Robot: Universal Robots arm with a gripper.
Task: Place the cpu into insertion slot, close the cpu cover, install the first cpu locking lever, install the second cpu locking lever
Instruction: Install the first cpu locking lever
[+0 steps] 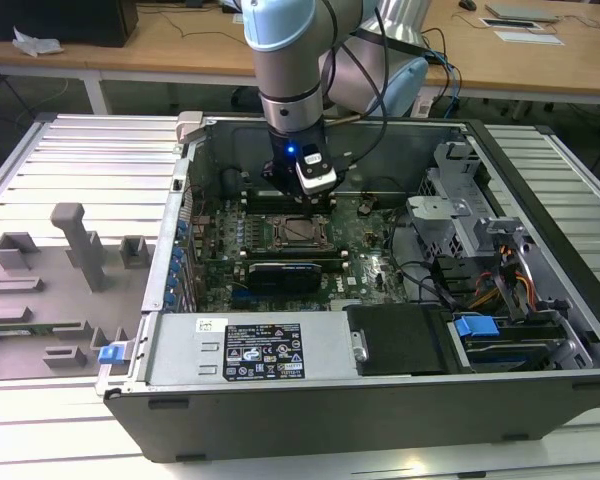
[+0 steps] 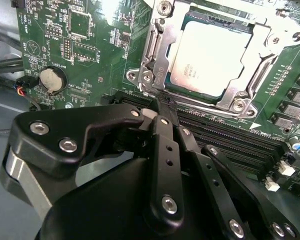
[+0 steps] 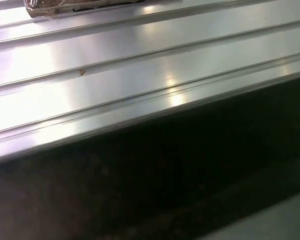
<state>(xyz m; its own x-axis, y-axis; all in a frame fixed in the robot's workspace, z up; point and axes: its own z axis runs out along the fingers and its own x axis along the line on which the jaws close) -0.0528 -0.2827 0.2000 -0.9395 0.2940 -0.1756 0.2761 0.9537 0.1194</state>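
- Where the second wrist view looks down past the black gripper (image 2: 160,112), its fingers (image 2: 162,150) sit pressed together with nothing between them — clenched, tips just above the memory slots (image 2: 225,137).
- Just beyond the tips, the cpu (image 2: 210,55) lies seated in the insertion slot (image 2: 182,87), and the cpu cover (image 2: 262,57) is folded down around it, framing its pale top.
- Farther off — a coin battery (image 2: 51,78) on the green motherboard (image 2: 97,65).
- In the exterior view, the arm (image 1: 290,90) hangs inside the open computer case (image 1: 380,400), the gripper (image 1: 302,200) just behind the socket.
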